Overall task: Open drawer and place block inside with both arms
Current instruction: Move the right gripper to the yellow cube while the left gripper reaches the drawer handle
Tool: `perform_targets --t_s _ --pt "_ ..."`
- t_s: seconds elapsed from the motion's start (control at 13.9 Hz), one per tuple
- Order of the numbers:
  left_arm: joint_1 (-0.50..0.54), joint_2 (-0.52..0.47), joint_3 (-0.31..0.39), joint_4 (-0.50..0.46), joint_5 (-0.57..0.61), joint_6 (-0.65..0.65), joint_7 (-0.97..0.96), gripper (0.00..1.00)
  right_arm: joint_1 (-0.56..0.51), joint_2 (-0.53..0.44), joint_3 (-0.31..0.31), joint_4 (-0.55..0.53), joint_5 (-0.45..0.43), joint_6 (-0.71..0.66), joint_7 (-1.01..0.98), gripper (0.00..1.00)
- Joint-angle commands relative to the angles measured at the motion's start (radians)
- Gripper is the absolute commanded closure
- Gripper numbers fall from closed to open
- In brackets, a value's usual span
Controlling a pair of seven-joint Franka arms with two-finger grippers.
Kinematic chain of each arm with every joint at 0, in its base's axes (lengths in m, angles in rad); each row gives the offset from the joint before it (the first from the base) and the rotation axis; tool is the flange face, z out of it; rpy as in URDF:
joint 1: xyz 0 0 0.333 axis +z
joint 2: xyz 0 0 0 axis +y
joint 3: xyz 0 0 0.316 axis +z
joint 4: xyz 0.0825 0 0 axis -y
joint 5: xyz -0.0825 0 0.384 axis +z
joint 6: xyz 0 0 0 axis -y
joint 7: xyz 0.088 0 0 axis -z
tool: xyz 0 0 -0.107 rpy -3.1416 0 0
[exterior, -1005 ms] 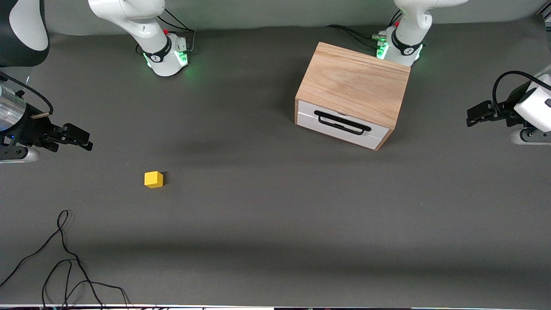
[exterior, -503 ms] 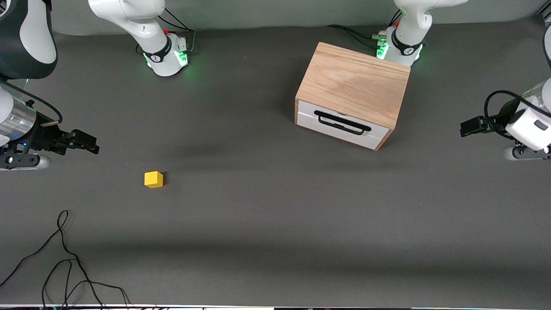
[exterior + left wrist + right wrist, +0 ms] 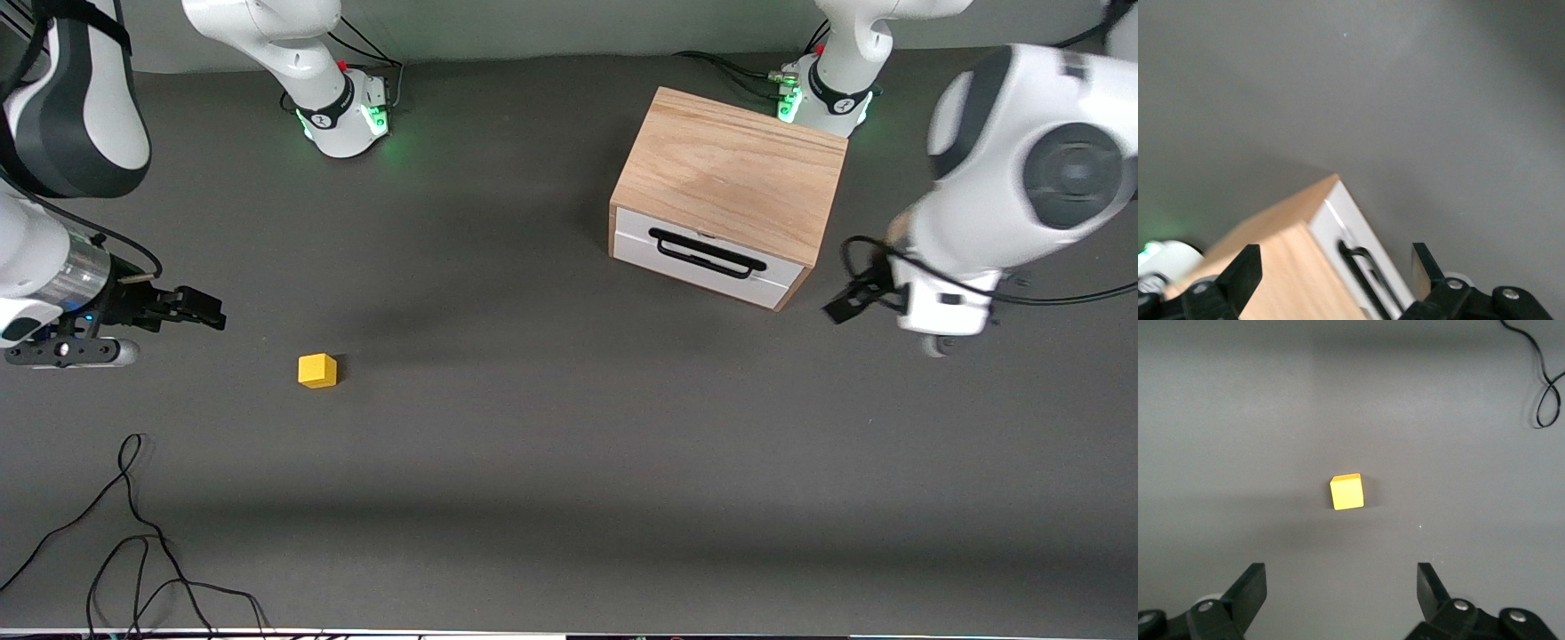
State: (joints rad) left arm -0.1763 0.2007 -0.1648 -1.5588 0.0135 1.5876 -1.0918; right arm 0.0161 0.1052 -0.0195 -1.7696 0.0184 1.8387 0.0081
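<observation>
The closed drawer, white front with black handle, faces the lower frame edge, long axis tilted. The plain yellow block sits lower left. Left gripper and right gripper fingers are spread, empty.

Left gripper: two black fingers set wide apart, nothing between them, up in the air over the wooden box.

Wooden box: light oak grain, resting on the table; one corner lies between the two fingers.

Drawer: white front panel, flush with the box, closed.

Handle: black wire, mounted on the drawer front.

Table: plain grey surface around the box.
</observation>
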Motion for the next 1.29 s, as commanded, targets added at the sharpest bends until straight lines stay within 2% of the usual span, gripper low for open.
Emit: perform_targets --t_s 0.0,0.22,0.43,0.65,0.86,1.01,1.22 --pt "-0.089 0.026 0.013 0.031 0.002 0.012 -0.242 0.00 -0.002 -0.004 0.003 -0.077 -0.008 0.080 -0.017 0.00" --pt "-0.166 0.045 0.013 0.031 0.002 0.031 -0.442 0.00 -0.004 -0.004 0.003 -0.105 -0.008 0.105 -0.020 0.00" --pt "-0.181 0.081 0.013 0.022 0.000 0.069 -0.650 0.00 -0.004 -0.004 0.004 -0.145 -0.008 0.145 -0.029 0.00" --pt "-0.187 0.149 0.013 0.011 -0.016 0.083 -0.665 0.00 -0.004 -0.016 0.003 -0.224 -0.008 0.232 -0.036 0.00" --pt "-0.187 0.200 0.013 0.009 -0.067 0.098 -0.677 0.00 -0.005 0.014 0.003 -0.283 -0.009 0.362 -0.077 0.00" --pt "-0.187 0.227 0.013 0.008 -0.079 0.103 -0.689 0.00 -0.004 0.014 0.003 -0.309 -0.008 0.389 -0.085 0.00" --pt "-0.189 0.230 0.013 -0.044 -0.081 0.149 -0.708 0.00 -0.004 0.022 0.003 -0.349 -0.009 0.435 -0.086 0.00"
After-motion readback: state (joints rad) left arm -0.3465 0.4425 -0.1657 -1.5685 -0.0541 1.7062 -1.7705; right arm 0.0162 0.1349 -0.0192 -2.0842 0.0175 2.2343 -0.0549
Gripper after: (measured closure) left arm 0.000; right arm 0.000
